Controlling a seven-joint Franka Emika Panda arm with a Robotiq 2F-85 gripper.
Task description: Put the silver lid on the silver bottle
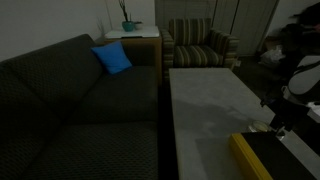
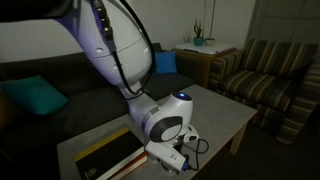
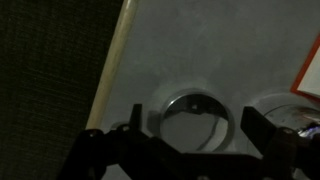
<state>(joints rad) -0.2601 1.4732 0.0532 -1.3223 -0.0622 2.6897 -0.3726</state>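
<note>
Because the room is dim, an exterior view gives little: the arm [image 1: 300, 78] leans over the table [image 1: 200, 100] at the end far from the armchair [image 1: 200, 45]. The gripper [image 1: 281, 117] hangs low beside a yellow-edged book [image 1: 262, 155]. The lid is too small to pick out here.

From an exterior view on the opposite side, the gripper [image 2: 172, 155] sits close over the table [image 2: 228, 115], just beside the book [image 2: 108, 156]. Its own body hides whatever lies beneath.

Only the wrist view settles things. The lid [image 3: 196, 110] lies flat on the table [image 3: 170, 45], a little in from the long edge. The gripper [image 3: 193, 125] straddles it with fingers [image 3: 137, 118] spread wide on either side, holding nothing and apparently not touching it. A pale curved rim just beside the lid may be the bottle [image 3: 285, 103] (I cannot tell for sure).

The lid looks like thin metal, so I judge it light, stiff and slick, with very little height to catch. The best hold is probably across the rim, on opposite sides. The fingertips should come right down to the table and close squarely, so it neither tips nor squirts out.
</note>
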